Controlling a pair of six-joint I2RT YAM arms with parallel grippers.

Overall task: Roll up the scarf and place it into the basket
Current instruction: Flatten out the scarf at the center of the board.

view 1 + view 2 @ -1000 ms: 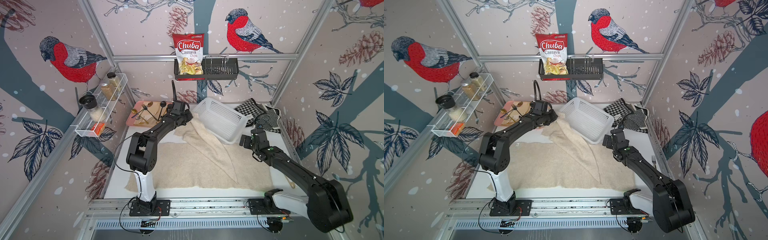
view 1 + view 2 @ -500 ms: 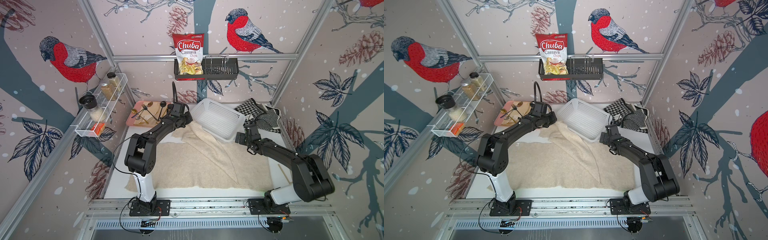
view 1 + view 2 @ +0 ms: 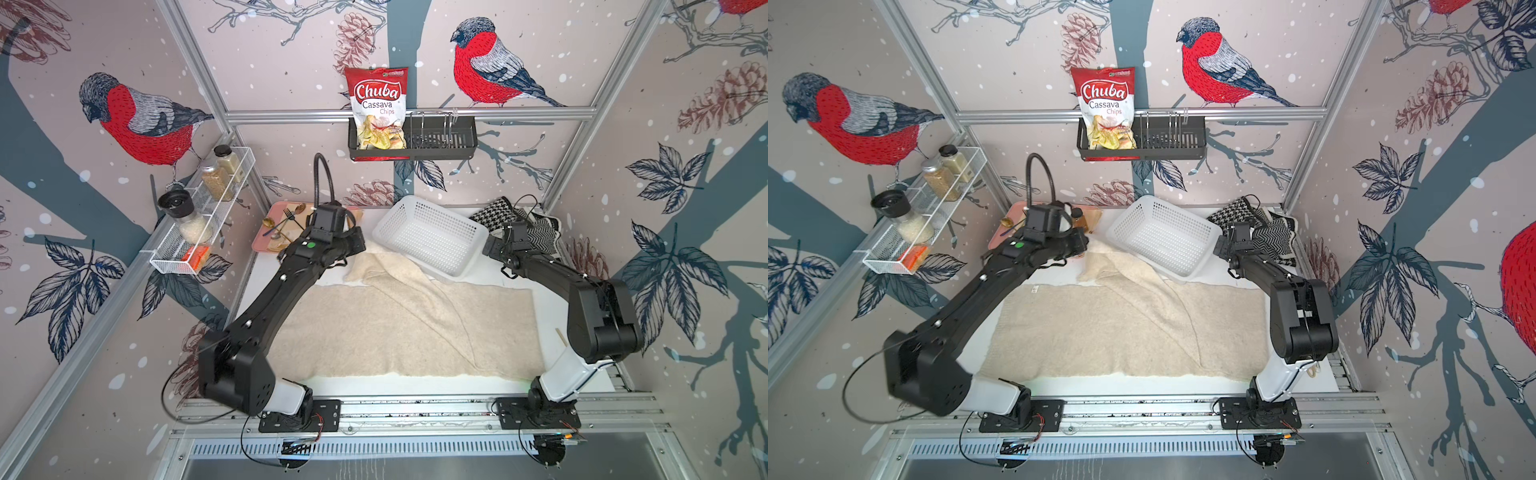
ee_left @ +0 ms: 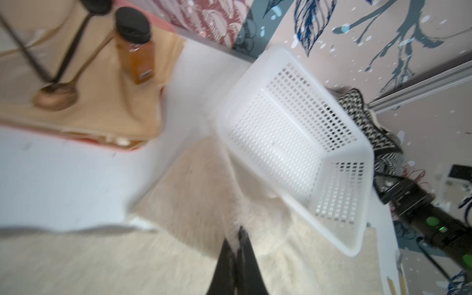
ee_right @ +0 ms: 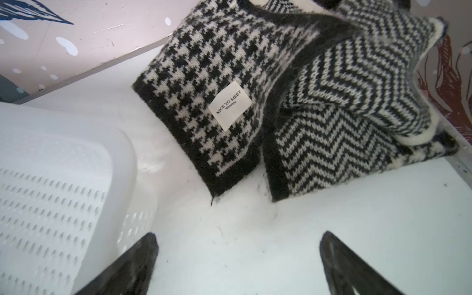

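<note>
A cream scarf [image 3: 395, 328] [image 3: 1100, 328] lies spread across the white table in both top views. One fold runs up toward the back left, under the near edge of the white perforated basket [image 3: 432, 237] [image 3: 1163, 237]. My left gripper [image 3: 359, 249] [image 4: 238, 231] is shut on the tip of that fold of the scarf [image 4: 191, 184], just left of the basket [image 4: 293, 132]. My right gripper [image 3: 492, 249] [image 5: 237, 237] stands open and holds nothing, low over bare table at the right end of the basket [image 5: 51, 178].
Black-and-white patterned scarves [image 3: 528, 224] [image 5: 332, 102] are piled in the back right corner, just beyond the right gripper. A pink tray [image 3: 266, 241] with cutlery and a spice bottle [image 4: 135, 51] sits back left. A black caddy [image 3: 440, 143] and a wire rack [image 3: 199, 220] hang on the walls.
The left gripper has closed on the scarf's fold. The right arm has raised its elbow and carried its open gripper back to the basket's right end.
</note>
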